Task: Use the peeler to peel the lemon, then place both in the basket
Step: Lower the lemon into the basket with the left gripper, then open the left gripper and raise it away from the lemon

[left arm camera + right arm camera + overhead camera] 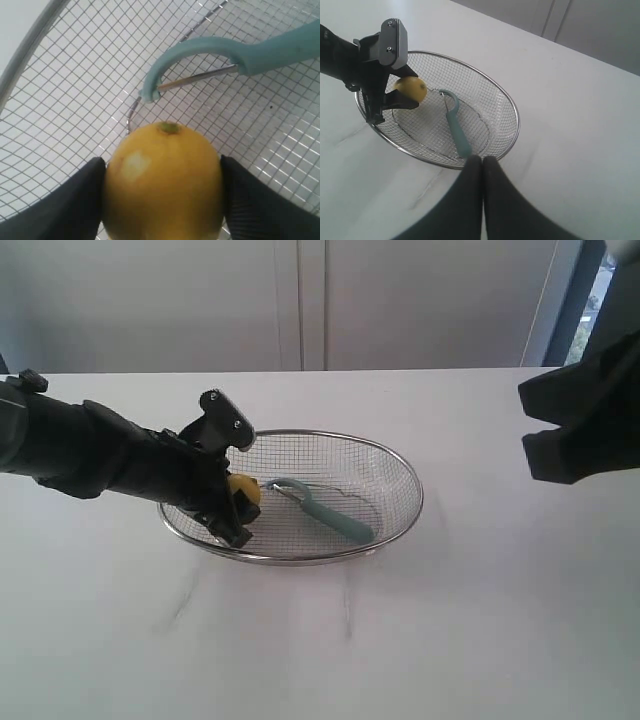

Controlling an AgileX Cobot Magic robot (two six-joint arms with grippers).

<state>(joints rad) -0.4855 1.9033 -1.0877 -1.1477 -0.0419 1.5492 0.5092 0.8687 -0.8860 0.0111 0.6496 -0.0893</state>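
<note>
Lemon [165, 175] sits clamped between the two dark fingers [75, 205] of the left gripper [238, 505], inside the basket [411, 483] by its left rim. Its nub end faces the peeler [335, 515]. Whether it rests on the mesh cannot be told. The left arm reaches in low from the left, its wrist tipped down over the rim. The peeler lies on the basket floor, its blade head just beside the lemon but apart from it. The right gripper [482, 162] hangs raised, well apart from the basket on the right, its fingers pressed together on nothing.
</note>
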